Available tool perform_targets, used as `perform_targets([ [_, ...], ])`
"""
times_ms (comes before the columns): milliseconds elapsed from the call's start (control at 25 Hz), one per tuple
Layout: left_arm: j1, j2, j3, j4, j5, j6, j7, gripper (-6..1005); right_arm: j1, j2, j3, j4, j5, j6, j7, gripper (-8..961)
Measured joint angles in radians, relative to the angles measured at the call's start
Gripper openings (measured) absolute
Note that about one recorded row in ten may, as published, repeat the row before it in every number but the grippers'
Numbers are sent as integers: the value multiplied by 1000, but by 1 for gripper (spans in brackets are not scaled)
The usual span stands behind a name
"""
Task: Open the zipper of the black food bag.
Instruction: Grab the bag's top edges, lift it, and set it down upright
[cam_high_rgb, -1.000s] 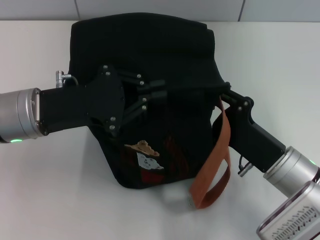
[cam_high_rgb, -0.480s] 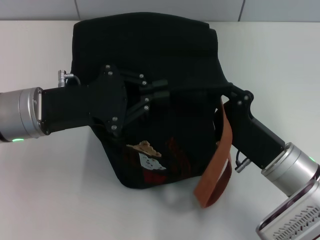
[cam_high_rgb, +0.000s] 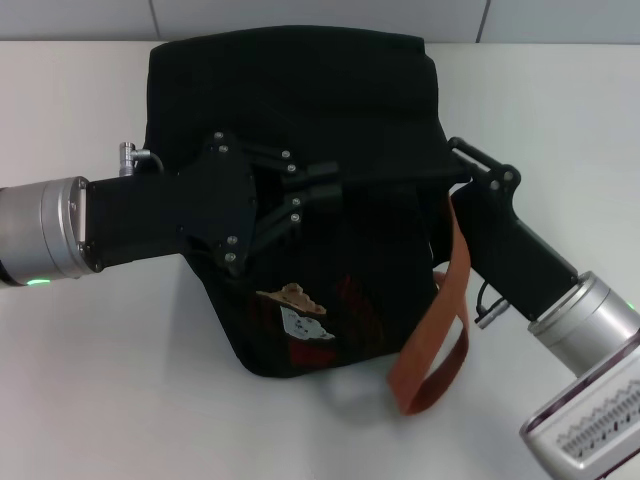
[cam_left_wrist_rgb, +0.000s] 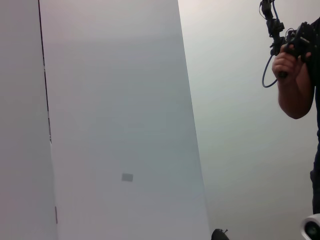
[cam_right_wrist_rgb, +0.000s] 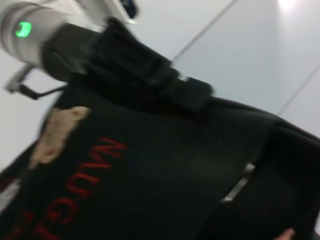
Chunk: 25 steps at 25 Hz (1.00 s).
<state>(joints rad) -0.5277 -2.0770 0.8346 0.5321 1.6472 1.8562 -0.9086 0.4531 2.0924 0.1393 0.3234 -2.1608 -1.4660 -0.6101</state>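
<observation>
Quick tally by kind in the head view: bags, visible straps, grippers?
black food bag: 1
orange-brown strap: 1
grippers: 2, left gripper and right gripper, both at the bag
Total: 4

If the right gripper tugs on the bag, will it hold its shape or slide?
The bag looks soft: its black fabric bulges and sags around the left gripper, so it would probably deform before resisting. Its orange strap hangs limp, likely floppy. On the smooth white table, it may well slide.
</observation>
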Motion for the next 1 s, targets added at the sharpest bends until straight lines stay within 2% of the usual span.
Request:
perform_targets([
  [400, -1, 0, 0, 0, 1, 0, 1, 95, 6, 0, 27, -4, -2, 85, 34, 386],
  [720, -1, 0, 0, -1, 0, -4, 1, 95, 1, 0, 20, -2, -10, 69, 35, 382],
  [1000, -2, 0, 0, -1, 0, -7, 1, 95, -22, -2, 12, -5, -61, -24, 55, 378],
])
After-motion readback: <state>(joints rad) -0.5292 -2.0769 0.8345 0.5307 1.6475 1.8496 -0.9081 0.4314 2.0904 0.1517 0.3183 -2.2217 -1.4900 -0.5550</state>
